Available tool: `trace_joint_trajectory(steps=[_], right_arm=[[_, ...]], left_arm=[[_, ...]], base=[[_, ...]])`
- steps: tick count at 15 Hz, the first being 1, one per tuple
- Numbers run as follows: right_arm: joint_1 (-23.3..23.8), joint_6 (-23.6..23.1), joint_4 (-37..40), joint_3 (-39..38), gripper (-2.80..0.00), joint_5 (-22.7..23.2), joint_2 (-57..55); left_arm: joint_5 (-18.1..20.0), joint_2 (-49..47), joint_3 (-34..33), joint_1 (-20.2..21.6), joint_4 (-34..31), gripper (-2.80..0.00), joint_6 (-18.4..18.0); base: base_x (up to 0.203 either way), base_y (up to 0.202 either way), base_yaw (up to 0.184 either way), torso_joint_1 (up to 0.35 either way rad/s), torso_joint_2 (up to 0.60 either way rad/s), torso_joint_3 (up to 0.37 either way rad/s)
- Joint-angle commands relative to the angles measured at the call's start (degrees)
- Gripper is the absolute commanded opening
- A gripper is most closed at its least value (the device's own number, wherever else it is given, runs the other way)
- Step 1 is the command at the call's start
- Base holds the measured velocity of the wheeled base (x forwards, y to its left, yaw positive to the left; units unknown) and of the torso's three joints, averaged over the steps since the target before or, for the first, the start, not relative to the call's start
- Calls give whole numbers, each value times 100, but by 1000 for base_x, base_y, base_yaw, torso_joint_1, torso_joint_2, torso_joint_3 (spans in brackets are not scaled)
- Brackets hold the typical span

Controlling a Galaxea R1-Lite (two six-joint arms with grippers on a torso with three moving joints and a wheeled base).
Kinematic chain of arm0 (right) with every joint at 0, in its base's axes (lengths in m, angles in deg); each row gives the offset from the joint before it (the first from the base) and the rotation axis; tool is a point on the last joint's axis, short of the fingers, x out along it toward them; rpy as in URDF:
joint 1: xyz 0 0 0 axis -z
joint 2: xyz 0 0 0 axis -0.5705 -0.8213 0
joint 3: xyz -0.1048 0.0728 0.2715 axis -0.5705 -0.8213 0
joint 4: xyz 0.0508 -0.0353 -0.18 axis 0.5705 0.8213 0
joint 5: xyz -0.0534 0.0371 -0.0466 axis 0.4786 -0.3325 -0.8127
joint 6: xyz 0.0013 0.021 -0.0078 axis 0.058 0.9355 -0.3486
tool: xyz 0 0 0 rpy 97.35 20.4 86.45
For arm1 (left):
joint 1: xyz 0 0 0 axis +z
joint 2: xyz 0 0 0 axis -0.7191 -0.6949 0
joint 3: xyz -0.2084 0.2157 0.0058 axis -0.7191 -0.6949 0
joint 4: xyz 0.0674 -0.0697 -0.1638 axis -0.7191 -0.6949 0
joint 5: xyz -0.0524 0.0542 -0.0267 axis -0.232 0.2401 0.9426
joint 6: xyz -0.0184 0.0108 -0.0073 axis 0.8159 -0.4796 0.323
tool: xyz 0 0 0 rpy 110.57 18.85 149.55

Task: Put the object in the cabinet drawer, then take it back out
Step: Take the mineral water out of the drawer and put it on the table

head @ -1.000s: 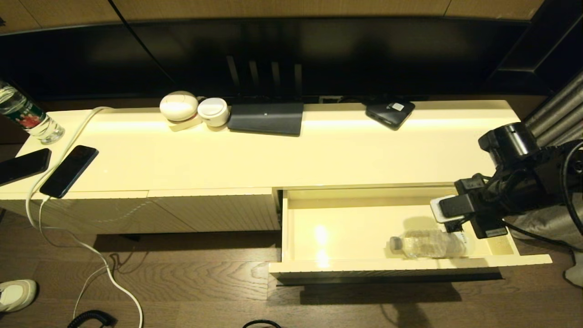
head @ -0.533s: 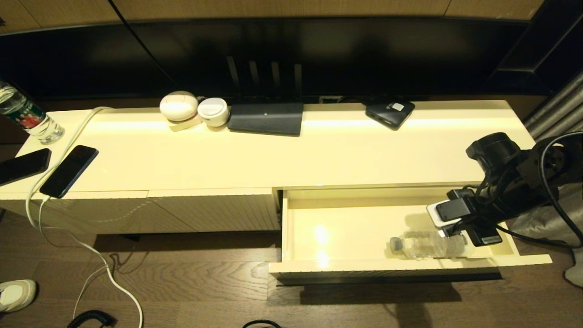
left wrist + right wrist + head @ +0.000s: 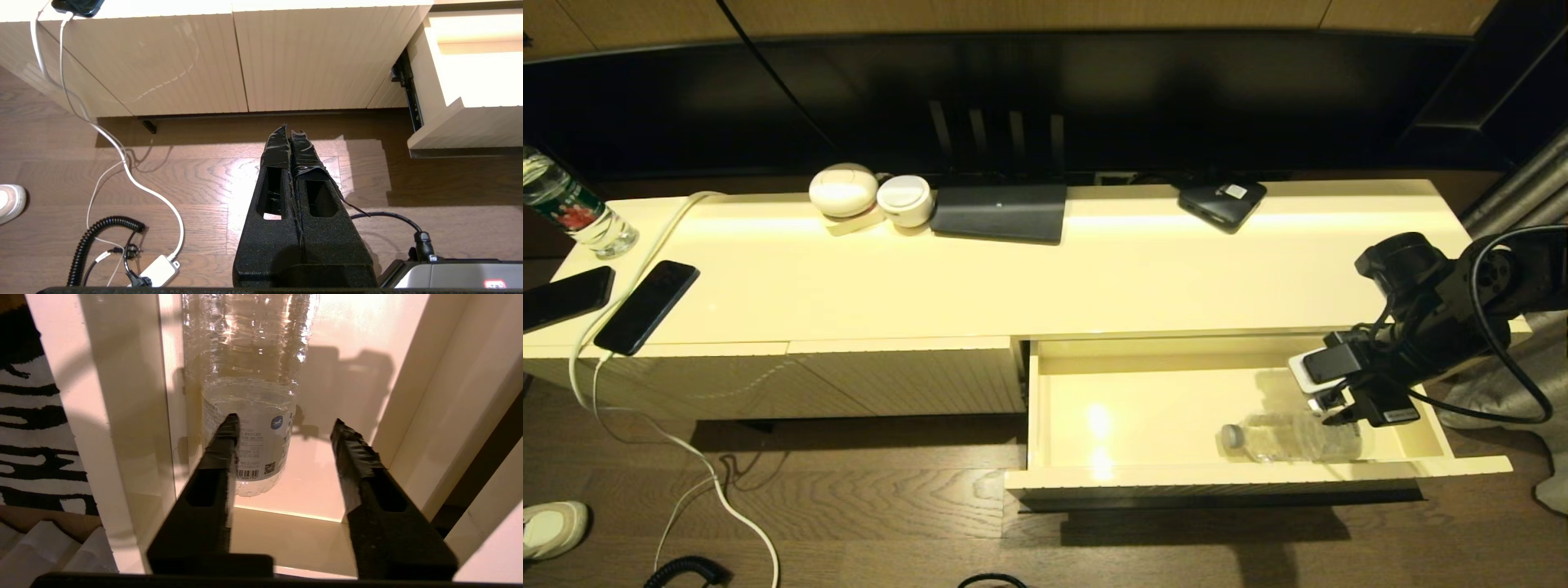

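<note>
A: What does the head view give?
B: The cabinet drawer (image 3: 1176, 478) stands pulled out below the cream cabinet top (image 3: 1094, 269). The small clear water bottle (image 3: 1290, 438) lies on its side in the drawer's right part, near the front wall, white cap pointing to the left. The right gripper (image 3: 1331, 408) hangs just above the bottle's base end, reaching in from the right. On the top sit two white round containers (image 3: 874, 196), a dark flat device (image 3: 1001, 212), a black box (image 3: 1221, 202), two phones (image 3: 605, 302) and a labelled bottle (image 3: 572, 208) at the far left

A: And the left wrist view?
B: The left gripper (image 3: 291, 134) hangs over the wooden floor (image 3: 204, 183) before the ribbed cream cabinet fronts (image 3: 229, 61), its fingers pressed together on nothing. A white cable (image 3: 122, 163) trails across the floor, and the drawer's corner (image 3: 449, 118) shows at the edge

A: The right wrist view?
B: The right gripper (image 3: 284, 424) has its fingers spread. One fingertip (image 3: 229, 428) lies over the bottle's (image 3: 249, 396) printed base end; whether it touches I cannot tell. The other stands apart from it over the glossy drawer floor (image 3: 327, 465). Nothing is pinched
</note>
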Motion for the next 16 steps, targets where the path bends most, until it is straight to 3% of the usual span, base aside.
trace_joint_trajectory(steps=[1, 16], right_arm=[[98, -54, 30, 236, 0, 5, -240], [145, 1, 11, 419, 0, 40, -802]], left_arm=[[-3, 0, -9, 0, 4, -280, 0], [2, 0, -14, 0, 4, -280, 0]], base=[[0, 0, 0, 0, 0, 0], [0, 0, 0, 0, 0, 0]])
